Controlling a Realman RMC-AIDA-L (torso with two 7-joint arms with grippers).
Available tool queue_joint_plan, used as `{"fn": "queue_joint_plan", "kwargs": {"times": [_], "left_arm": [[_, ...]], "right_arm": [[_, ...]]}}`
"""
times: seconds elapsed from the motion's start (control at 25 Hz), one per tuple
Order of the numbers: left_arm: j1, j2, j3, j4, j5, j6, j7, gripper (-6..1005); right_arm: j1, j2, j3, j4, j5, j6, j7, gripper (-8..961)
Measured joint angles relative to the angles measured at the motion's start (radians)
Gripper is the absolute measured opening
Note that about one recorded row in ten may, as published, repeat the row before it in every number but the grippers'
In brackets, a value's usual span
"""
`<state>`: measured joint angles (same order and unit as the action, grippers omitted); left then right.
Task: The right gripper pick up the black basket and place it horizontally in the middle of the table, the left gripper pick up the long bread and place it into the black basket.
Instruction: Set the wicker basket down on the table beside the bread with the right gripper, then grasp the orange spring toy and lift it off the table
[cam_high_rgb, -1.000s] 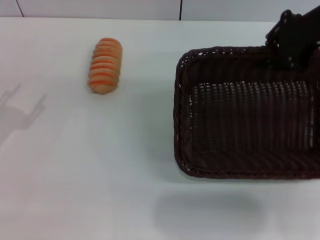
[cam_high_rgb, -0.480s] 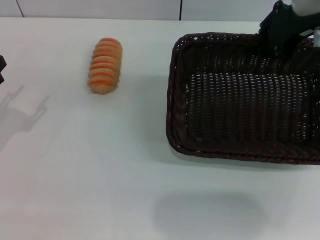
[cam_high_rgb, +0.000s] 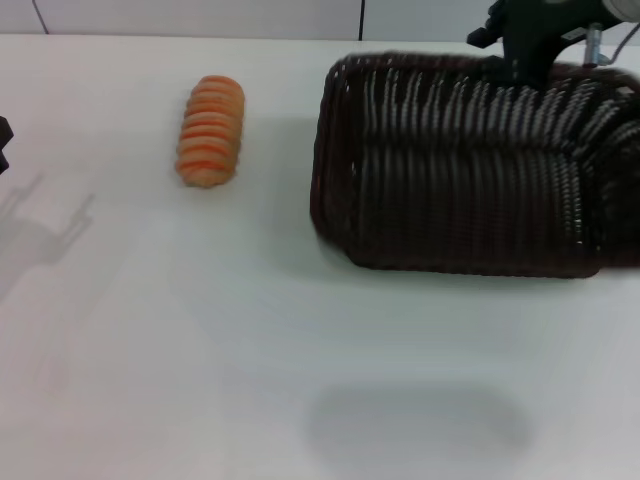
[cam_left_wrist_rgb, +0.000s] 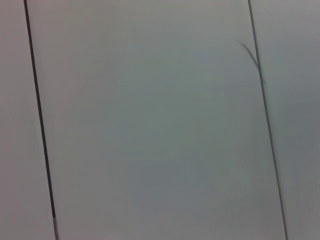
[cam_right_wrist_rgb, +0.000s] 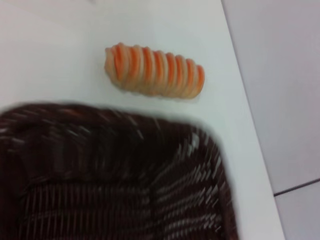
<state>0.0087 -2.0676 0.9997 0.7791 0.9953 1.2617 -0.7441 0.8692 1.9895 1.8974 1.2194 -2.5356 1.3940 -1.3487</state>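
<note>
Black basket (gripper-held) right of long bread

Head view overlooks table; right wrist close, sharing long bread and black basket.

You have a dark brown-black basket in view; its woven wicker shows as pale, glossy streaks running crosswise over the dark strands. In the right wrist view the same basket reads dark brown with lighter striping along the weave. Your long bread is orange-tan, banded with pale cream ridges alternating with deeper orange stripes; the right wrist view shows that banding on the loaf clearly. The counter is plain white, with soft grey shadows. Note the right gripper is black. The left wrist view shows pale grey panels split by thin dark lines.
</note>
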Motion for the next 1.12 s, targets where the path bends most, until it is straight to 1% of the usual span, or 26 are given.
{"fn": "queue_joint_plan", "kwargs": {"times": [0.16, 0.28, 0.36, 0.48, 0.56, 0.68, 0.76, 0.84, 0.88, 0.92, 1.0, 1.04, 1.08, 1.12], "left_arm": [[0.002, 0.000, 0.000, -0.001, 0.000, 0.004, 0.007, 733], [0.004, 0.000, 0.000, 0.002, 0.000, 0.012, 0.006, 733], [0.006, 0.000, -0.001, 0.011, 0.000, 0.018, -0.002, 733], [0.008, -0.001, 0.004, 0.023, 0.000, 0.024, -0.022, 733], [0.009, -0.001, 0.007, 0.025, 0.000, 0.025, -0.034, 732], [0.003, -0.001, 0.007, 0.025, 0.000, 0.022, -0.049, 732], [-0.003, -0.001, 0.006, 0.025, 0.000, 0.019, -0.062, 732], [-0.007, 0.000, 0.000, 0.026, 0.000, 0.020, -0.075, 732], [-0.009, 0.001, -0.005, 0.027, 0.000, 0.020, -0.080, 732], [-0.010, 0.001, -0.006, 0.028, 0.000, 0.020, -0.081, 732], [-0.013, 0.002, -0.009, 0.038, 0.003, 0.013, -0.083, 732], [-0.014, 0.003, -0.007, 0.044, 0.004, 0.008, -0.084, 731], [-0.014, 0.003, -0.005, 0.051, 0.005, 0.000, -0.084, 731], [-0.014, 0.003, -0.003, 0.059, 0.009, -0.007, -0.085, 731]], "right_arm": [[0.023, 0.006, -0.034, -0.034, 0.000, -0.035, -0.001, 267], [0.029, 0.011, -0.058, -0.011, -0.003, -0.050, 0.022, 277], [0.026, 0.014, -0.065, 0.055, -0.020, -0.053, 0.072, 277], [-0.028, 0.019, -0.046, 0.219, -0.049, -0.048, 0.174, 277], [-0.093, 0.030, 0.007, 0.353, -0.026, -0.042, 0.233, 277], [-0.224, 0.070, 0.144, 0.539, 0.097, -0.034, 0.271, 277], [-0.316, 0.087, 0.200, 0.631, 0.180, -0.034, 0.290, 277], [-0.421, 0.091, 0.222, 0.709, 0.271, -0.055, 0.316, 277], [-0.548, 0.091, 0.226, 0.776, 0.371, -0.097, 0.340, 277], [-0.548, 0.091, 0.226, 0.776, 0.371, -0.097, 0.340, 277], [-0.668, 0.090, 0.228, 0.810, 0.491, -0.147, 0.352, 277], [-0.767, 0.090, 0.236, 0.809, 0.611, -0.188, 0.344, 277], [-0.767, 0.090, 0.236, 0.809, 0.611, -0.188, 0.344, 277], [-0.819, 0.091, 0.237, 0.802, 0.667, -0.206, 0.325, 277]]}}
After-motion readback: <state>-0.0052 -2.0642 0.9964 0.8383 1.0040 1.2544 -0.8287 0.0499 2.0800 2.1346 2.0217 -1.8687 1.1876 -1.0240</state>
